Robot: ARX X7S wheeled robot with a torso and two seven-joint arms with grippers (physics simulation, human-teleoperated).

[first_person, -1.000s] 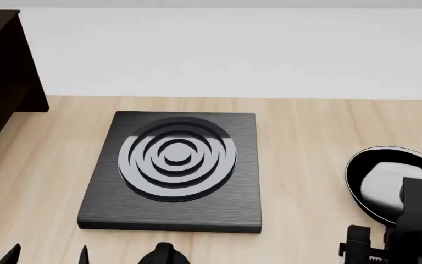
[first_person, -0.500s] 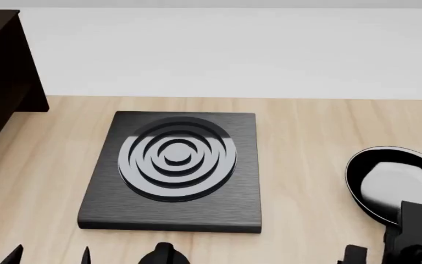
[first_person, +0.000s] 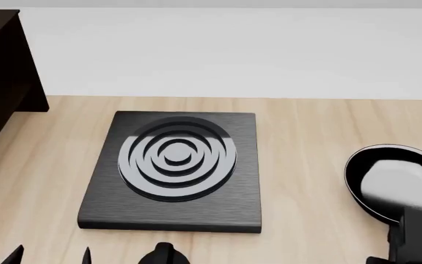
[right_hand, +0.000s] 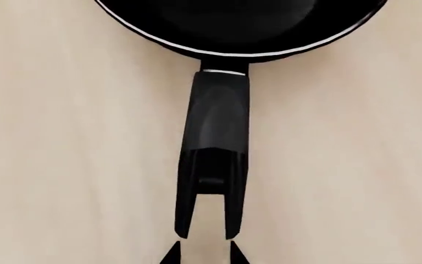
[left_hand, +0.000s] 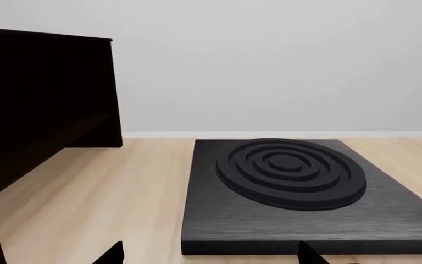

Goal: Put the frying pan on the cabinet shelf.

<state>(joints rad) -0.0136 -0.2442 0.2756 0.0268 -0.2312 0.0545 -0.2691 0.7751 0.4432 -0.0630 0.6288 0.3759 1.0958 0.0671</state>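
The frying pan (first_person: 395,181) sits flat on the wooden counter (first_person: 306,165), well right of the hob plate (first_person: 174,170) and far from the dark cabinet shelf (left_hand: 42,137) (which is off at the left edge). The right gripper (right_hand: 204,254) hangs above the handle's end, tips slightly parted, gripping nothing. The left gripper (left_hand: 209,254) is spread wide, also bare.

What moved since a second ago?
Only the right arm moved: it slid back toward the robot, uncovering more of the small round black frying pan. Nothing was grabbed. The pan, the square black ringed hob plate and the dark wooden cabinet stayed put.
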